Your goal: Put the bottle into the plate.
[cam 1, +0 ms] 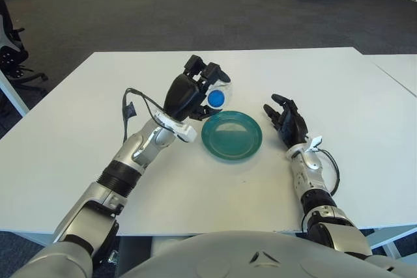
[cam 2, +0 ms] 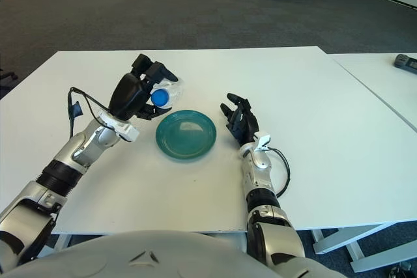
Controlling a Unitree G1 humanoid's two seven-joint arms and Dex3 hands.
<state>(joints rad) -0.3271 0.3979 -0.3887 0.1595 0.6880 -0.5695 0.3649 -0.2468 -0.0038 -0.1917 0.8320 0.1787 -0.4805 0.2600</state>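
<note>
A clear plastic bottle (cam 1: 218,94) with a blue cap lies sideways in my left hand (cam 1: 195,89), cap facing me. The hand is shut on it and holds it above the table, just beyond the far-left rim of the teal plate (cam 1: 232,135). The plate sits in the middle of the white table and holds nothing. My right hand (cam 1: 287,120) shows just right of the plate, fingers spread and holding nothing. The bottle's body is mostly hidden by my left fingers.
The white table (cam 1: 98,115) stretches wide to both sides and behind the plate. A second white table (cam 2: 391,89) stands to the right with a small dark object (cam 2: 405,62) on it. Chairs and boxes stand far off on the grey carpet.
</note>
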